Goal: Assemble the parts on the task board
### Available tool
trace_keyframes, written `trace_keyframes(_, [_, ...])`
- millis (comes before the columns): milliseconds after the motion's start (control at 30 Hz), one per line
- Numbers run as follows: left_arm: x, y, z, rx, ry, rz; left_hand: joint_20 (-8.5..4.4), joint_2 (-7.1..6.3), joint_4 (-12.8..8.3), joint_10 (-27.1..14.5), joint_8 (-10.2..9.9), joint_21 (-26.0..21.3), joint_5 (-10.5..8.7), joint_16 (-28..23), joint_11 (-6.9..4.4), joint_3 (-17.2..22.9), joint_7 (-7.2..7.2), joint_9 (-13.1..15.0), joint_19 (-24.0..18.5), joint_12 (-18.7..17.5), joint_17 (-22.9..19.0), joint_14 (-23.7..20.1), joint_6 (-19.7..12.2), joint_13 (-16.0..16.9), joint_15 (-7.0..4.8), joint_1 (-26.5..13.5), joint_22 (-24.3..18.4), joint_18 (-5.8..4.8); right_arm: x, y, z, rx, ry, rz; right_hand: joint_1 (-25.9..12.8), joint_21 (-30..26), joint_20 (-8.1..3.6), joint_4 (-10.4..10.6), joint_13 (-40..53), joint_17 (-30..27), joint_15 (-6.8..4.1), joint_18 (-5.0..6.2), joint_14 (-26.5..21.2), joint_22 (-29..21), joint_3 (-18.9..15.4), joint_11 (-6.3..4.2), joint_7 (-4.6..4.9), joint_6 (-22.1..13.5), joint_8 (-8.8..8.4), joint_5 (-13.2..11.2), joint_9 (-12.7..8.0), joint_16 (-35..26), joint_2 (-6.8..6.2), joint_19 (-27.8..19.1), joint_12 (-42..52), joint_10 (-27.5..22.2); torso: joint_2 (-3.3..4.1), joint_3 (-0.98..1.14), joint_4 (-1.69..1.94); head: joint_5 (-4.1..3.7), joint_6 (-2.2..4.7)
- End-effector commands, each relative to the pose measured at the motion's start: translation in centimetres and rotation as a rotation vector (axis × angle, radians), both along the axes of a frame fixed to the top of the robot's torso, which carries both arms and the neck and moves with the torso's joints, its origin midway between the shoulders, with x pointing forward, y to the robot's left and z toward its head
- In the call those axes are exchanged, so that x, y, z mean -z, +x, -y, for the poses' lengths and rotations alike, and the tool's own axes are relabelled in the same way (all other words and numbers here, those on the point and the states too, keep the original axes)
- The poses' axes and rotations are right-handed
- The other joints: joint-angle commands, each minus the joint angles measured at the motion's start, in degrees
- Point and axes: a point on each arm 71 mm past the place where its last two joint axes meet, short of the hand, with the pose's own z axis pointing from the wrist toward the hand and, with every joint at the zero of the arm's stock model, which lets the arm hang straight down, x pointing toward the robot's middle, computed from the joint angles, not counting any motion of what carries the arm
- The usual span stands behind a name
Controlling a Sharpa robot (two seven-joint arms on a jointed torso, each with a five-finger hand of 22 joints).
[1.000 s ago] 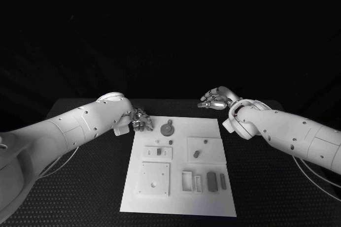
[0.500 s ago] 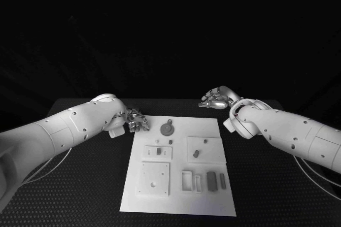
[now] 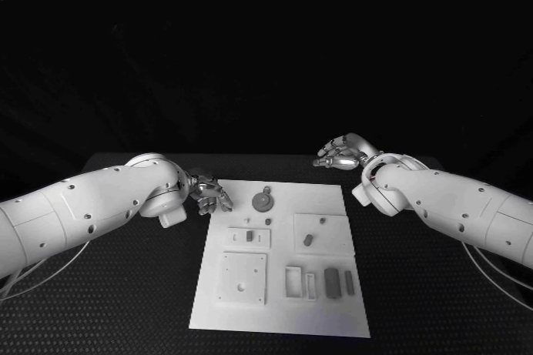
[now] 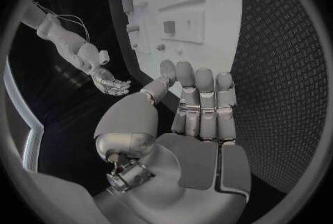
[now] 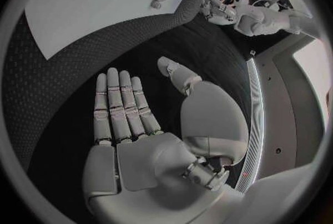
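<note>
- The table was black, with a fine dotted weave across its whole top.
- Its far edge ran straight across the head view, and its corners fell away into shadow.
- Beyond the table the room was black, with no wall or furniture to make out.
- In the right wrist view a pale lit wall panel stood at the rim, beside a thin bright curved strip.
</note>
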Motion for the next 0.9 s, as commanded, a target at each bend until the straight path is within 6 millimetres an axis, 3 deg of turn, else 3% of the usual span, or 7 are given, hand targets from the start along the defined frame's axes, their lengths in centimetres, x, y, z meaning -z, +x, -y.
trace_keyframes(33, [-0.4, -0.5, 0.2, -0.022, 0.003, 0.060, -4.58, -1.15, 0.0, 0.8, 0.4, 0.4, 1.60, 0.4, -0.34, 0.3, -2.32, 0.0, 0.7, 0.5, 0.1, 0.8, 3.3, 0.2, -0.15, -0.3, 0.8, -0.53, 0.0, -0.1, -0.2, -0.019, 0.002, -0.004, 0.3, -0.4, -0.13, 0.1, -0.1, -0.1, -0.10, 0.28, -0.5, 0.1, -0.2, 0.33, 0.47, -0.5, 0.19, 0.3, -0.1, -0.3, -0.24, -0.4, -0.3, -0.3, -0.28, 0.07, 0.46, -0.18, -0.21])
trace_keyframes(267, [0.1, -1.9, 0.8, 0.012, 0.040, 0.107, -5.60, -2.42, -0.2, 3.2, 1.3, 1.9, 5.57, 1.9, -1.55, 0.6, -3.52, -0.2, 3.1, 2.1, 0.9, 3.4, 6.2, 1.5, -1.33, -0.9, 1.2, -0.13, 0.0, -0.1, -0.2, -0.020, 0.002, -0.005, 0.3, -0.5, -0.11, 0.1, -0.2, -0.1, -0.06, 0.26, -0.6, 0.1, -0.2, 0.38, 0.47, -0.5, 0.19, 0.5, -0.1, -0.4, -0.25, -0.5, -0.4, -0.3, -0.35, 0.06, 0.50, -0.18, -0.50])
trace_keyframes(600, [1.7, -3.5, 1.6, 0.038, 0.108, 0.139, -7.30, -2.33, -1.4, 4.3, 2.9, 6.1, 10.52, 7.0, -3.21, 0.3, -5.19, 0.4, 5.8, 8.3, 3.2, 5.8, 9.5, 5.6, -3.67, -2.3, 1.4, 0.37, 0.0, -0.1, -0.2, -0.021, 0.003, -0.006, 0.3, -0.5, -0.09, 0.1, -0.3, -0.1, -0.03, 0.25, -0.6, 0.2, -0.2, 0.41, 0.47, -0.6, 0.20, 0.7, -0.2, -0.4, -0.25, -0.6, -0.4, -0.4, -0.35, 0.13, 0.50, 0.14, -0.73])
trace_keyframes(900, [2.6, -4.1, 2.4, 0.078, 0.154, 0.155, -7.80, -2.13, -1.6, 3.8, 3.6, 7.5, 11.79, 8.2, -3.54, 0.7, -5.46, 0.7, 6.0, 10.3, 3.6, 5.8, 9.8, 6.6, -4.37, -2.7, 1.3, 0.49, 0.0, -0.1, -0.2, -0.022, 0.003, -0.006, 0.3, -0.6, -0.07, 0.1, -0.4, -0.2, -0.01, 0.25, -0.7, 0.3, -0.2, 0.42, 0.48, -0.6, 0.22, 1.0, -0.2, -0.4, -0.26, -0.6, -0.4, -0.4, -0.26, 0.12, 0.39, 0.13, -0.98])
